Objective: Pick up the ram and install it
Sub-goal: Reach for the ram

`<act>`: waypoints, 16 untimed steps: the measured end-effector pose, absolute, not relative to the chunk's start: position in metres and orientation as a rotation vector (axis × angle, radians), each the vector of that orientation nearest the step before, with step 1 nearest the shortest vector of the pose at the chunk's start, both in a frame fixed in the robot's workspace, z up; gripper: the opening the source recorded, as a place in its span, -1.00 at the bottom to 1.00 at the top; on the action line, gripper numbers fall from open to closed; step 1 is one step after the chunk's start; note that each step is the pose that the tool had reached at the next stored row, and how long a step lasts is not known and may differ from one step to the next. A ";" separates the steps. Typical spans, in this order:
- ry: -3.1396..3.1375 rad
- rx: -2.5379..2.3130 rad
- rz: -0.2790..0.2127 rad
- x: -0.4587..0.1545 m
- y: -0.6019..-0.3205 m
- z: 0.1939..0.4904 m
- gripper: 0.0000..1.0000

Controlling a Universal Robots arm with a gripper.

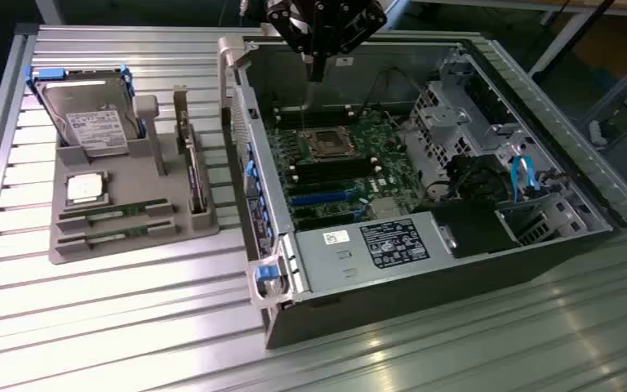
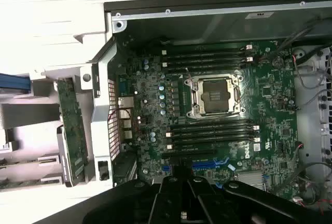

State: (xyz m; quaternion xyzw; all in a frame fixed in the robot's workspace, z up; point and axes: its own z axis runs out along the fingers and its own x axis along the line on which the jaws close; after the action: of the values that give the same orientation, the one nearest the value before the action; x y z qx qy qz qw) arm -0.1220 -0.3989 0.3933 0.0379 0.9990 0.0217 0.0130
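- The ram (image 1: pixel 112 212) is a thin green stick. It lies flat in a slot of the grey tray (image 1: pixel 74 249), at the end of the tray closest to the camera.
- A second ram stick (image 1: pixel 107 238) lies in the next slot, just beside it. That makes two sticks, and both are in the tray.
- The tray also holds one square silver chip (image 1: pixel 85 188), one hard drive (image 1: pixel 94 122) and one green card (image 1: pixel 193 175) that stands on its edge.
- The tray sits on the ribbed metal table (image 1: pixel 95 327). It is on the exterior view's left of the one open computer case (image 1: pixel 423 269).
- Inside the case lies one big green board (image 2: pixel 270 110). It has one square socket (image 2: pixel 215 95) in the middle, with long dark slots (image 2: pixel 207 130) on two sides of it.
- The one gripper (image 1: pixel 315 73) hangs over the far end of the case, well apart from the tray. It is pressed shut and holds nothing.
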 end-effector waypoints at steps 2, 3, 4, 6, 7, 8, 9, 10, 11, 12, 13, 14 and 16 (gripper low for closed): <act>3.112 0.118 0.068 -0.122 -0.399 0.393 -0.80; 3.112 0.118 0.068 -0.122 -0.399 0.393 -0.80; 3.112 0.118 0.068 -0.122 -0.399 0.393 -0.80; 3.112 0.118 0.068 -0.122 -0.399 0.393 -0.80; 3.112 0.118 0.068 -0.122 -0.399 0.393 -0.80; 3.113 0.118 0.068 -0.122 -0.399 0.393 -0.80; 3.112 0.118 0.068 -0.122 -0.399 0.393 -0.80; 3.113 0.118 0.068 -0.122 -0.399 0.393 -0.80; 3.113 0.118 0.068 -0.122 -0.399 0.393 -0.80; 3.112 0.118 0.068 -0.122 -0.399 0.393 -0.80; 3.112 0.118 0.068 -0.122 -0.399 0.393 -0.80; 3.112 0.118 0.068 -0.123 -0.399 0.393 -0.80; 3.113 0.118 0.068 -0.127 -0.399 0.393 -0.80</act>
State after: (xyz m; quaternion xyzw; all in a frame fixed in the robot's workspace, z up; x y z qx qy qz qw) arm -0.1267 -0.3990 0.3934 0.0378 0.9990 0.0217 0.0131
